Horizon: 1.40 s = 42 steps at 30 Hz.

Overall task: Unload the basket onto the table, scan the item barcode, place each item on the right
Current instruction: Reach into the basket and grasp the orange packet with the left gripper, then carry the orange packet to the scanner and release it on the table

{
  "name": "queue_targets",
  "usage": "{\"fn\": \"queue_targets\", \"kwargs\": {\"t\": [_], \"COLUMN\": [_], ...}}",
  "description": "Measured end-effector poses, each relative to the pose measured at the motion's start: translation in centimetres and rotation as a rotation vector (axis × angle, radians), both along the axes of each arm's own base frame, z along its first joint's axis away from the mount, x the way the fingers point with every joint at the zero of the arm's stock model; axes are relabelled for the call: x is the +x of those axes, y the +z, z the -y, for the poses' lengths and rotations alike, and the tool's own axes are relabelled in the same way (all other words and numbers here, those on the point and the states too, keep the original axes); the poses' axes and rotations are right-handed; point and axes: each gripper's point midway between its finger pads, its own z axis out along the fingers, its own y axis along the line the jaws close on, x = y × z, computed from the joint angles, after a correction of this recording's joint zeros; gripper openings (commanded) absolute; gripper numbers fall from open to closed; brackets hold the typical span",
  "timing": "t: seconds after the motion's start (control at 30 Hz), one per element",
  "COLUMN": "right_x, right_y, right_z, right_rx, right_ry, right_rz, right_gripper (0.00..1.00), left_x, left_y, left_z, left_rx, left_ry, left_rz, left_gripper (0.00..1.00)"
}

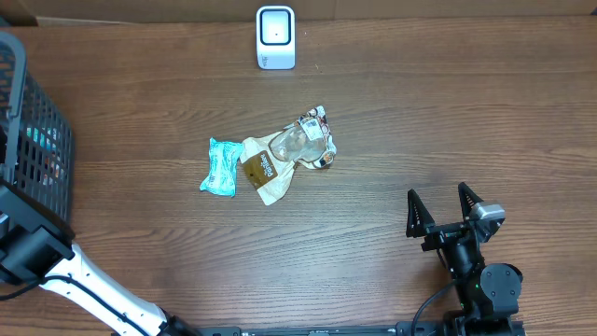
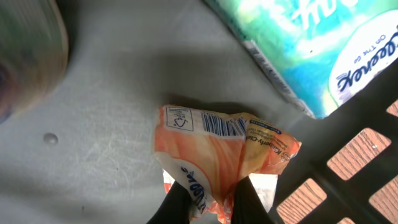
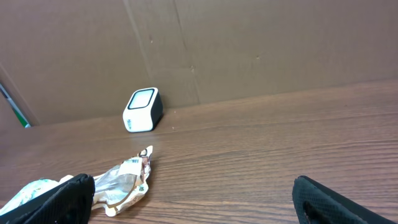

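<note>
The left arm [image 1: 93,280] bends up and into the black basket [image 1: 28,140], where the overhead view loses its end behind the mesh. Only the left wrist view shows the left gripper [image 2: 211,190] inside, clamped on one end of the orange packet [image 2: 217,146]. The packet lies on the basket's grey floor, barcode [image 2: 222,124] facing up, beside a tissue pack [image 2: 311,43]. Well apart from the basket, the right gripper [image 1: 446,207] rests with fingers spread wide, holding nothing.

Tissue pack [image 2: 311,37] — "Kleenex", "On The Go"; orange packet [image 2: 217,152] — barcode.
</note>
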Motion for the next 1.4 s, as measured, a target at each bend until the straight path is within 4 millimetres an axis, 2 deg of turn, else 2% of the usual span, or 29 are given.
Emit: {"fn": "queue_targets", "kwargs": {"t": [0.13,0.2,0.33,0.4,0.43,0.47,0.5,0.53,0.57,0.63,0.67,0.73,0.77,0.8,0.83,0.87,0.97,1.03,1.1,1.27,1.3,1.4], "right_x": [0.0,0.0,0.0,0.0,0.0,0.0,0.0,0.0,0.0,0.0,0.0,0.0,0.0,0.0,0.0,0.0,0.0,0.0,0.0,0.0,0.0,0.0], "right_y": [0.0,0.0,0.0,0.0,0.0,0.0,0.0,0.0,0.0,0.0,0.0,0.0,0.0,0.0,0.0,0.0,0.0,0.0,0.0,0.0,0.0,0.0], "right_z": [0.0,0.0,0.0,0.0,0.0,0.0,0.0,0.0,0.0,0.0,0.0,0.0,0.0,0.0,0.0,0.0,0.0,0.0,0.0,0.0,0.0,0.0], "right_rx": [0.0,0.0,0.0,0.0,0.0,0.0,0.0,0.0,0.0,0.0,0.0,0.0,0.0,0.0,0.0,0.0,0.0,0.0,0.0,0.0,0.0,0.0], "right_ry": [0.0,0.0,0.0,0.0,0.0,0.0,0.0,0.0,0.0,0.0,0.0,0.0,0.0,0.0,-0.001,0.0,0.0,0.0,0.0,0.0,0.0,0.0], "right_rz": [0.0,0.0,0.0,0.0,0.0,0.0,0.0,0.0,0.0,0.0,0.0,0.0,0.0,0.0,0.0,0.0,0.0,0.0,0.0,0.0,0.0,0.0], "right_gripper": [1.0,1.0,1.0,1.0,1.0,1.0,1.0,1.0,1.0,1.0,1.0,1.0,1.0,1.0,1.0,1.0,1.0,1.0,1.0,1.0,1.0,1.0], "left_x": [-0.2,0.0,2.0,2.6,2.7,2.7,2.6,2.4,2.1,1.1,0.3,-0.2,-0.4,-0.1,0.1,0.6,1.8,2.3,2.8,3.0,2.9,3.0], "left_y": [0.5,1.7,8.6,12.9,15.3,18.6,20.5,23.8,25.8,30.8,33.6,36.1,37.3,37.7,37.8,37.7,36.5,35.2,33.5,29.0,27.4,23.3], "left_z": [0.2,0.1,-1.4,-1.6,-1.4,-0.9,-0.5,0.4,1.1,4.0,6.7,10.4,13.9,16.9,18.2,20.8,25.3,27.6,30.2,35.0,36.3,38.6], "left_rx": [-0.01,-0.006,0.091,0.15,0.174,0.208,0.227,0.255,0.269,0.296,0.295,0.286,0.26,0.229,0.214,0.18,0.112,0.08,0.045,-0.027,-0.046,-0.077], "left_ry": [0.002,0.006,0.027,0.027,0.026,0.022,0.018,0.011,0.002,-0.032,-0.069,-0.132,-0.205,-0.278,-0.311,-0.382,-0.498,-0.558,-0.624,-0.743,-0.778,-0.837], "left_rz": [-0.01,0.002,0.136,0.22,0.263,0.329,0.369,0.438,0.481,0.59,0.648,0.707,0.735,0.752,0.755,0.759,0.731,0.692,0.641,0.504,0.459,0.367], "left_gripper": [0.04,0.04,0.04,0.04,0.04,0.04,0.04,0.04,0.04,0.04,0.04,0.04,0.04,0.04,0.04,0.04,0.04,0.04,0.04,0.04,0.04,0.04]}}
